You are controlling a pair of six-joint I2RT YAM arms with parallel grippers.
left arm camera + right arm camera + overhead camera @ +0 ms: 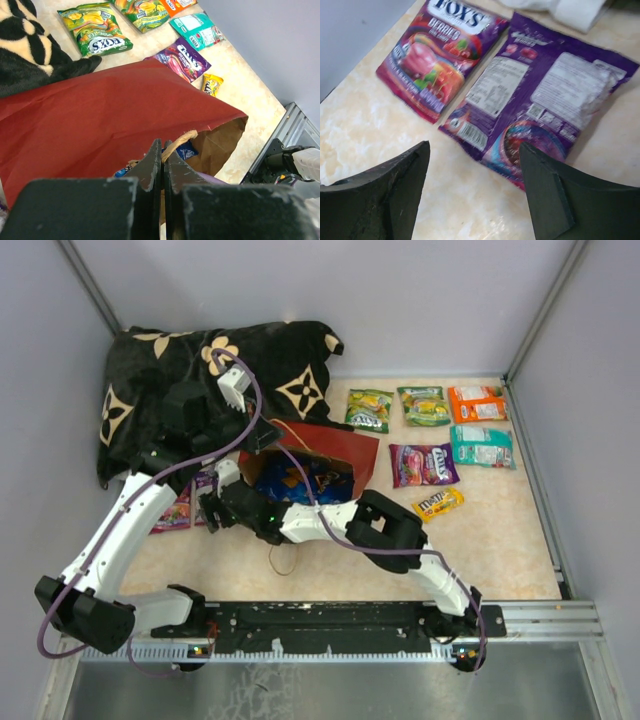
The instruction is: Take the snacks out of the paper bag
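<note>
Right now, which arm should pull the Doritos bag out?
Right. The right claw is open and empty beside the paper bag, near the Doritos bag. The left claw is shut on the handle.

Red paper bag [335,445] open, blue Doritos bag [300,480] inside

red paper bag [335,445] lying open, blue doritos bag [300,480] inside, small packets [423,464] flat alongside
</note>
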